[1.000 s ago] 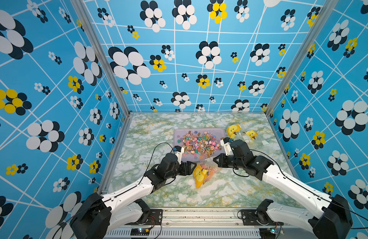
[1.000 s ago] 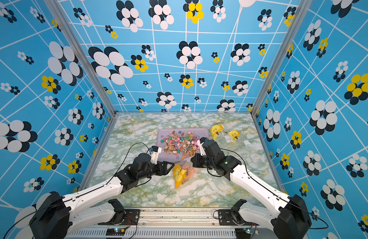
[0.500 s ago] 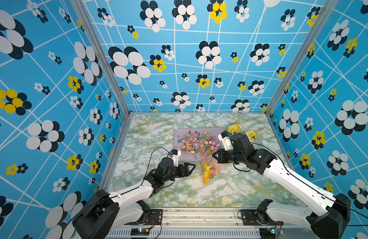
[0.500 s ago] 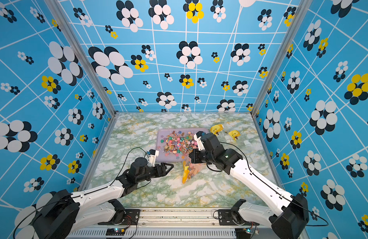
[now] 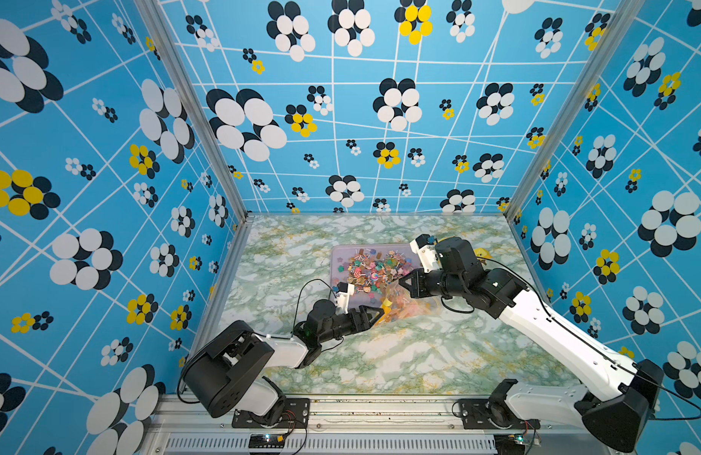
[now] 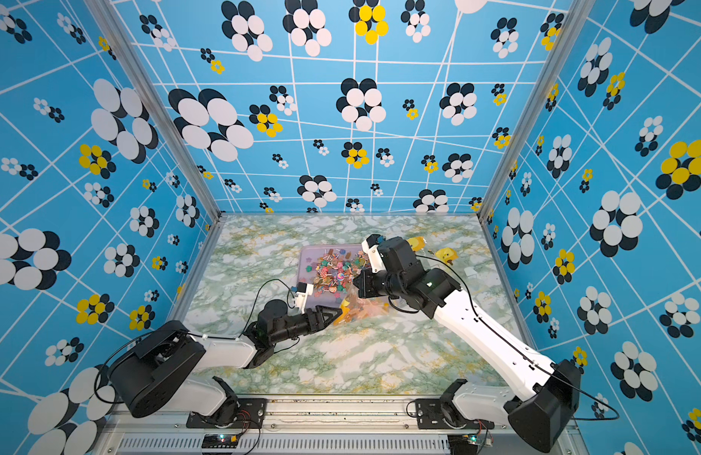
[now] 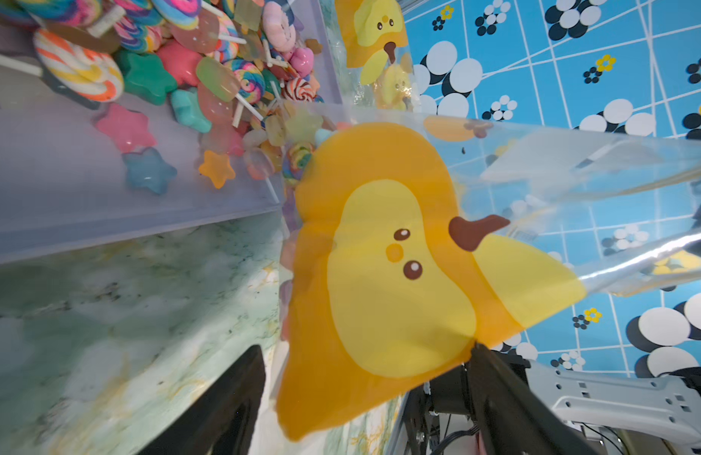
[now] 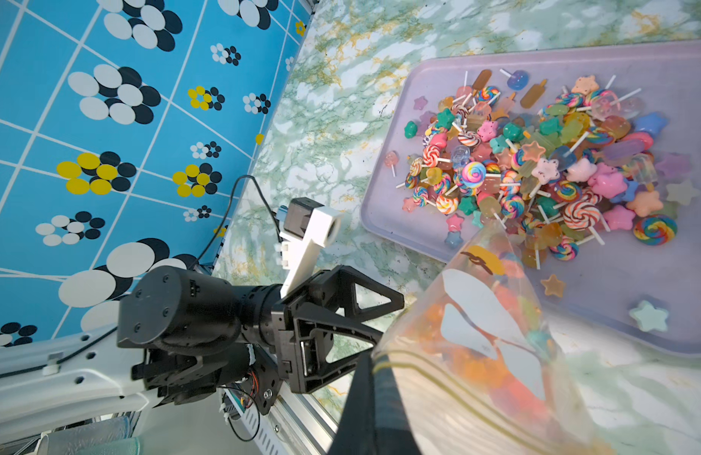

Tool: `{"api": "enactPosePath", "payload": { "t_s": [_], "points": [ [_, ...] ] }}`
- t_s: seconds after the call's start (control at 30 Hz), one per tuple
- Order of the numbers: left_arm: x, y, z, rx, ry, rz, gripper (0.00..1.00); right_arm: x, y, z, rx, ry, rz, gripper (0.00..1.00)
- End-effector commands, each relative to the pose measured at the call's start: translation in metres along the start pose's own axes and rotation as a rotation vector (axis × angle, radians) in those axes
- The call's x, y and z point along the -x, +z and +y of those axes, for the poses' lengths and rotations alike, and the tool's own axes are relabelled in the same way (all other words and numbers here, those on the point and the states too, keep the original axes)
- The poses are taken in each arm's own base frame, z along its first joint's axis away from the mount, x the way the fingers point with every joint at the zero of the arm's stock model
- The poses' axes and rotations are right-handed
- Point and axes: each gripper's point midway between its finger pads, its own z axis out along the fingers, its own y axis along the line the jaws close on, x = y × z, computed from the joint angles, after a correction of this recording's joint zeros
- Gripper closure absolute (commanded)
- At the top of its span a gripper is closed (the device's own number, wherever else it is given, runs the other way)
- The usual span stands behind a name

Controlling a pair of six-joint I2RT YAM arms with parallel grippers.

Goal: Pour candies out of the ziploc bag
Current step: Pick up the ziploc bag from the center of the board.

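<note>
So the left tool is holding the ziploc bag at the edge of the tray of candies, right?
No, it's the right tool holding the ziploc bag at the edge of the tray of candies. The right wrist view shows the left tool open, gripping nothing.

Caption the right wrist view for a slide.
Right gripper pinches the tilted ziploc bag by a lilac tray heaped with candies; left gripper open beside the bag.

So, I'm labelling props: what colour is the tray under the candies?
The tray is pale lilac, clearest in the right wrist view.
</note>
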Motion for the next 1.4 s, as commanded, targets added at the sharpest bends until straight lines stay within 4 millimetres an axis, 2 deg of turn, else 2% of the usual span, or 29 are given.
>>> {"api": "enactPosePath", "payload": {
  "t_s": [0.0,0.27,0.57,0.9,1.0,1.37],
  "points": [
    [0.006,0.002,-0.027,-0.114,0.017,-0.021,0.16,0.022,-0.014,0.023,0.059,-0.060,-0.063,1.00],
    [0.008,0.008,-0.037,-0.133,0.028,-0.017,0.16,0.030,-0.014,0.029,0.071,-0.072,-0.080,1.00],
    [0.007,0.011,-0.036,-0.149,0.018,-0.016,0.17,0.037,-0.014,0.038,0.090,-0.086,-0.078,1.00],
    [0.006,0.010,-0.036,-0.167,0.007,-0.019,0.24,0.054,-0.017,0.052,0.110,-0.112,-0.096,1.00],
    [0.006,0.010,-0.037,-0.170,0.012,-0.020,0.30,0.055,-0.015,0.055,0.118,-0.117,-0.094,1.00],
    [0.009,0.011,-0.036,-0.178,0.011,-0.031,0.65,0.059,-0.007,0.064,0.129,-0.144,-0.084,1.00]
  ]
}}
